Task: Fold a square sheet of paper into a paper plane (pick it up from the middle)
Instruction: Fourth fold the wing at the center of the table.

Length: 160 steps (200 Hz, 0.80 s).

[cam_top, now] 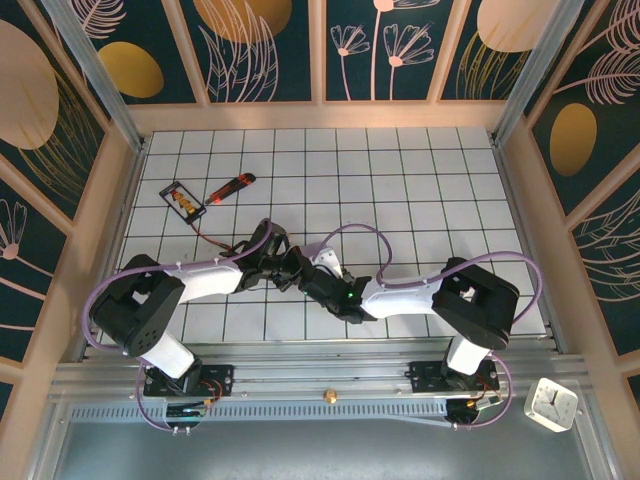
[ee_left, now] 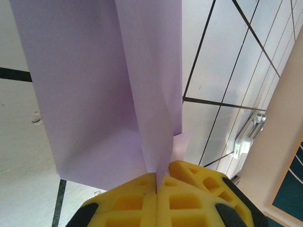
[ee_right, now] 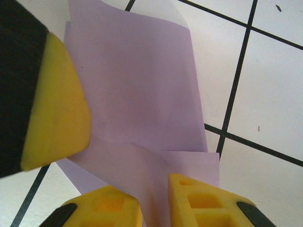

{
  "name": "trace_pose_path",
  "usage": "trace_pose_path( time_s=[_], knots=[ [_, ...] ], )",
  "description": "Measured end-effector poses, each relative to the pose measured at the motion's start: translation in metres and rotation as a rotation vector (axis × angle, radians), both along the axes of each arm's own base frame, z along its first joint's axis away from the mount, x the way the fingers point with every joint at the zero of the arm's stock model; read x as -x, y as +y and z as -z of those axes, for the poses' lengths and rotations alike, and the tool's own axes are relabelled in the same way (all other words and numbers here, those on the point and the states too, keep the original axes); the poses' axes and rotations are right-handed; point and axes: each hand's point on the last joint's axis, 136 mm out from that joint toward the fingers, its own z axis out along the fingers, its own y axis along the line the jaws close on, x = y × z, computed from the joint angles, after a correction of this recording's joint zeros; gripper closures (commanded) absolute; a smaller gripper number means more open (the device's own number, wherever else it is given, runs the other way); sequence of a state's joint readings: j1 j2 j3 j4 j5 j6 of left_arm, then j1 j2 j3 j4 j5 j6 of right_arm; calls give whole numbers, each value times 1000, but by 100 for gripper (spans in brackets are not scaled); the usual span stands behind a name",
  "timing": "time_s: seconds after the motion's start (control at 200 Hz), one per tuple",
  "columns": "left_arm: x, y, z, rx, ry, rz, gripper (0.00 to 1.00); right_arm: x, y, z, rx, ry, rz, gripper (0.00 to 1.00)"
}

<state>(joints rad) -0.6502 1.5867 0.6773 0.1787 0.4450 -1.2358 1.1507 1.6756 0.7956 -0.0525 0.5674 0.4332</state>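
Note:
The pale lavender square sheet of paper (ee_left: 94,85) is folded into overlapping layers, with a raised ridge running down into my left gripper (ee_left: 156,182). That gripper's yellow pads are pressed together, shut on the ridge. In the right wrist view the paper (ee_right: 142,85) lies over the white tiles, and one fold passes through my right gripper (ee_right: 155,189). Its jaws stand a little apart around that fold. The left gripper's finger (ee_right: 52,104) shows at that view's left edge. From above, the left gripper (cam_top: 272,262) and right gripper (cam_top: 298,270) meet tip to tip mid-table and hide most of the paper.
A small black-framed card (cam_top: 184,200) and a red-orange utility knife (cam_top: 229,188) lie at the back left of the gridded table (cam_top: 420,180). A white clock (cam_top: 551,403) sits off the table at the near right. Wooden frame posts border the table.

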Motion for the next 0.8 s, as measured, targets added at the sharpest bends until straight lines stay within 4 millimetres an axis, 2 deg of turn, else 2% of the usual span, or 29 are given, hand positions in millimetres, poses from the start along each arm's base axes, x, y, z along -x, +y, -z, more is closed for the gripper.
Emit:
trace_pose_path(
  time_s=[0.39,0.475,0.65,0.801],
  knots=[
    [0,-1,-1,3,-2,3,100,-1,1,-1,1,-2,-8,100],
    [0,-1,-1,0,-2,5,100,-1,0,0,-16,5,-6,100],
    [-1,-3,-4,-4,-12,16,82,0,-3,-3,-99,39,-17,100],
    [-6,1,-12,-18,-43,8,68,1,-21,0,-178,93,-11,100]
  ],
)
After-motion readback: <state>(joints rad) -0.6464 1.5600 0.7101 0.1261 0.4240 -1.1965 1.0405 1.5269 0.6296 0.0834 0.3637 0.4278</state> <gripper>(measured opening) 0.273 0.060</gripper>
